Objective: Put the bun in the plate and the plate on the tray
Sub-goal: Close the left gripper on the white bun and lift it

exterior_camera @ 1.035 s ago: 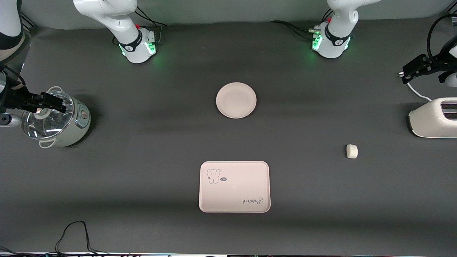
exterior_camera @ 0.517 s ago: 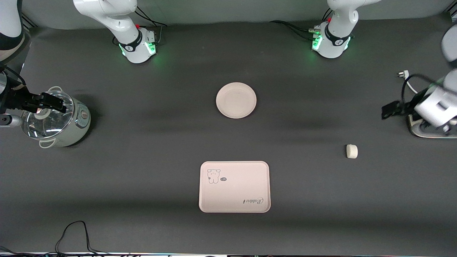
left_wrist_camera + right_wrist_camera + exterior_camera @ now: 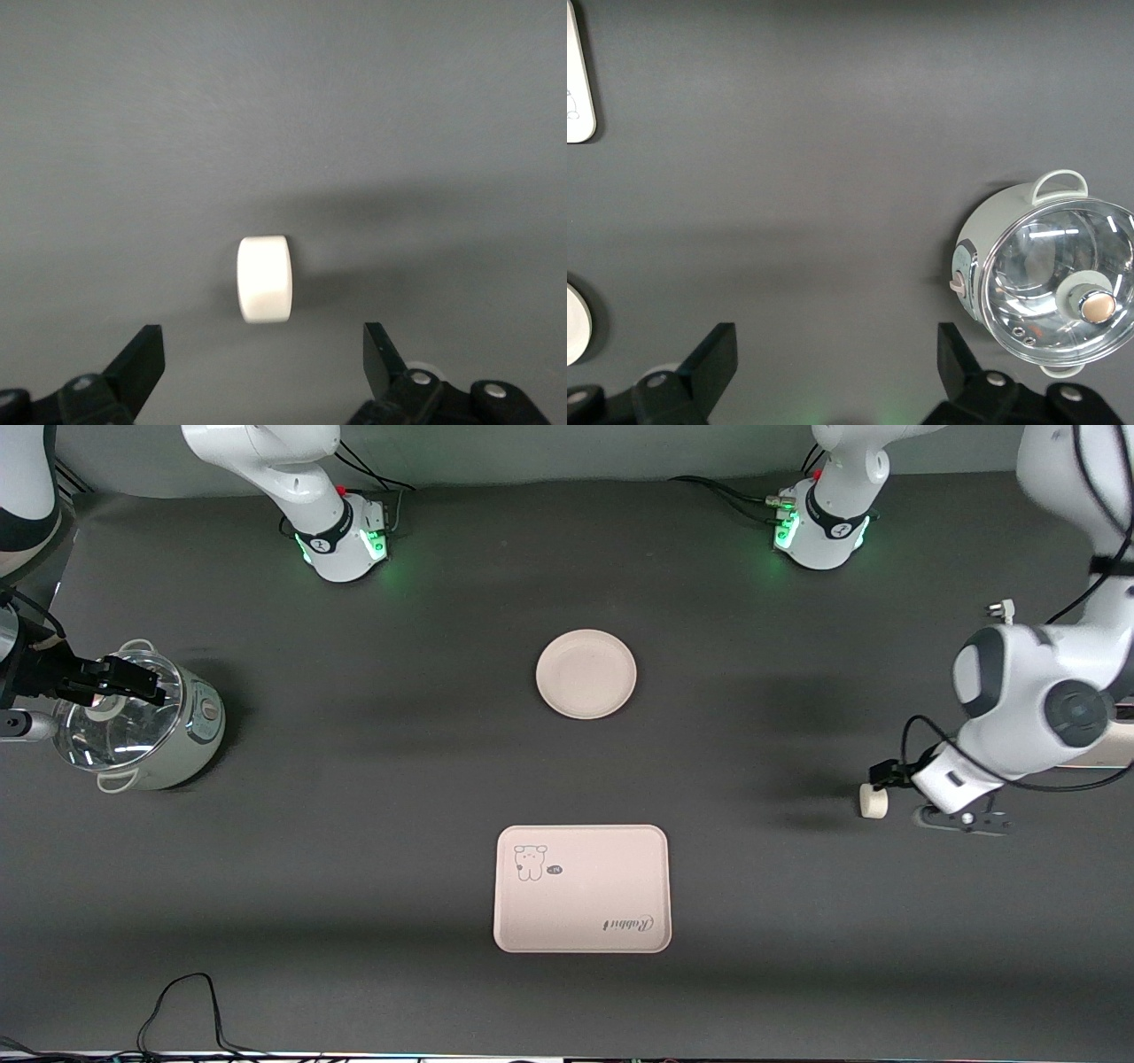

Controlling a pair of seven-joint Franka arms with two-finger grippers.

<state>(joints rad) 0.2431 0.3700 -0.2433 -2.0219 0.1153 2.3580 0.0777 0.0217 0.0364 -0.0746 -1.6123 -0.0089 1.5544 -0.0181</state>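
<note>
The bun [image 3: 873, 801] lies on the dark table toward the left arm's end. My left gripper [image 3: 921, 797] hovers low just beside it, open and empty. In the left wrist view the bun [image 3: 265, 278] lies on its side just ahead of the open left gripper [image 3: 263, 354], not between the fingers. The round plate [image 3: 586, 673] sits at mid-table, nearer the bases. The tray [image 3: 581, 888] lies nearer the front camera than the plate. My right gripper [image 3: 133, 679] waits, open and empty, over a cooker; it shows open in the right wrist view [image 3: 833, 359].
A small cooker with a glass lid [image 3: 133, 722] stands at the right arm's end; it also shows in the right wrist view [image 3: 1050, 274]. The left arm's body [image 3: 1028, 700] covers the toaster. A plug [image 3: 1001, 608] lies nearby. A black cable [image 3: 186, 1001] loops at the front edge.
The left arm has swung from the toaster end and come down beside the bun. The right arm has not moved. Bun, plate and tray stay put.
</note>
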